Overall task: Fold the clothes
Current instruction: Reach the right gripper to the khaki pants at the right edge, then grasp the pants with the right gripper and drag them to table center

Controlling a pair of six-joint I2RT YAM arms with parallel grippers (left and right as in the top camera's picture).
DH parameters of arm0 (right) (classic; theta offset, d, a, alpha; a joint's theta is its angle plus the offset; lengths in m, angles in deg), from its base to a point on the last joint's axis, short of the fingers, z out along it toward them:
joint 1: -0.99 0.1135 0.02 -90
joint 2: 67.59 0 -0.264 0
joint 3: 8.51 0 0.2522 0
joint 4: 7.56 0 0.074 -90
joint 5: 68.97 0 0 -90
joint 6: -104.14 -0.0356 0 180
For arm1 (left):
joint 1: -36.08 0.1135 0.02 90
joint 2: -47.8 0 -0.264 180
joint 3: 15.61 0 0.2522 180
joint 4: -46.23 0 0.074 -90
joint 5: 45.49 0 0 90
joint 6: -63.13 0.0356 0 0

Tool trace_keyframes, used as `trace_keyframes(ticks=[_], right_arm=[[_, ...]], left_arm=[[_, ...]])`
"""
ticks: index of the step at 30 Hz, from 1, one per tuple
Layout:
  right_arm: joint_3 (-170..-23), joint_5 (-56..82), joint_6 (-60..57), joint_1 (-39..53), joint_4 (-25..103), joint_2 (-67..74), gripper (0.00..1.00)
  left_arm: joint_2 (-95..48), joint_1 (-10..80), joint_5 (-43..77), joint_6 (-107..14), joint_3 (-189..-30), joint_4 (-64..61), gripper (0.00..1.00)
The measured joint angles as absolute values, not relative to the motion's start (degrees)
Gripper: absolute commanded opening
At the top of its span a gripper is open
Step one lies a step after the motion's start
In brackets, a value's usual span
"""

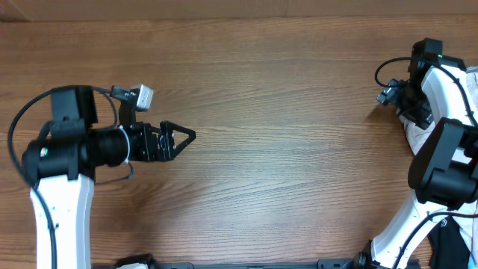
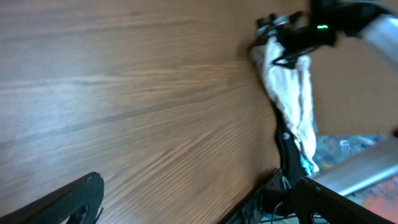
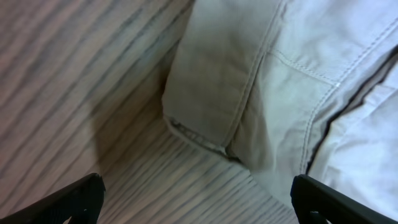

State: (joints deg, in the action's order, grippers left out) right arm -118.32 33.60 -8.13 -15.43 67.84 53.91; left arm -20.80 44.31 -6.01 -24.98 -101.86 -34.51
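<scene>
Well, at the left edge of the brown wood-grain counter [image 1: 284,82], the white-and-black left arm [image 1: 63,157] lies level, with its forearm pointing right across the bare middle. The left jaws are spread wide and empty. A pair of cream cotton shorts [image 3: 249,74] with stitched seams lies bunched at the counter's right edge, well apart from the left jaws and roughly ahead of them. Their long axis seems to run along that edge, though the overhead view hides most of them. The white-and-black right arm [image 1: 448,149] is far nearer, bent over that edge. The right jaws stand fully parted, gripping nothing, with a hemmed corner of the shorts just ahead between them.
</scene>
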Motion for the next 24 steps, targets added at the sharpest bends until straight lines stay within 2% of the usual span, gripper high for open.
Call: trace_keyframes(ticks=[2, 4, 7, 8, 9, 11, 14, 18, 19, 21, 23, 24], right_arm=[[-118.32, 34.04, -8.15, -15.50, 67.23, 54.21, 1.00], [-118.32, 34.54, -8.13, -15.74, 65.88, 54.23, 0.95], [-118.32, 34.39, -7.95, -16.59, 65.13, 54.32, 0.73], [-118.32, 34.02, -7.93, -17.01, 64.94, 54.41, 0.68], [-118.32, 33.56, -8.15, -17.49, 64.67, 54.47, 0.68], [-118.32, 32.82, -8.10, -18.41, 64.24, 54.65, 0.87], [-118.32, 32.42, -8.17, -18.93, 64.02, 54.80, 0.88], [-118.32, 31.86, -8.30, -18.93, 63.73, 54.96, 0.82], [-118.32, 31.70, -8.32, -18.93, 63.58, 54.96, 0.78], [-118.25, 31.24, -8.28, -18.89, 62.93, 54.96, 0.63], [-117.90, 30.81, -8.26, -18.89, 62.34, 54.96, 0.44], [-117.53, 30.63, -8.17, -18.89, 62.10, 54.96, 0.38]], left_arm=[[-18.39, 44.31, -6.84, -24.91, -101.86, -34.51, 1.00], [-16.29, 44.31, -7.93, -25.06, -101.86, -33.94, 1.00], [-13.45, 44.31, -10.47, -25.87, -101.86, -31.88, 1.00], [-12.60, 44.31, -11.23, -26.33, -101.86, -31.14, 1.00], [-11.64, 44.31, -11.89, -26.81, -101.86, -30.31, 1.00], [-9.43, 44.31, -12.85, -27.99, -101.86, -28.45, 1.00], [-7.12, 44.31, -13.53, -28.78, -101.86, -26.94, 1.00], [-3.95, 44.31, -14.01, -29.72, -101.86, -26.20, 1.00], [-3.38, 44.31, -14.05, -29.83, -101.86, -26.20, 1.00], [-2.55, 44.31, -14.08, -29.92, -101.86, -26.20, 1.00], [-2.22, 44.31, -14.10, -29.92, -101.86, -26.18, 1.00], [-2.20, 44.31, -14.12, -29.92, -101.86, -26.20, 1.00]])
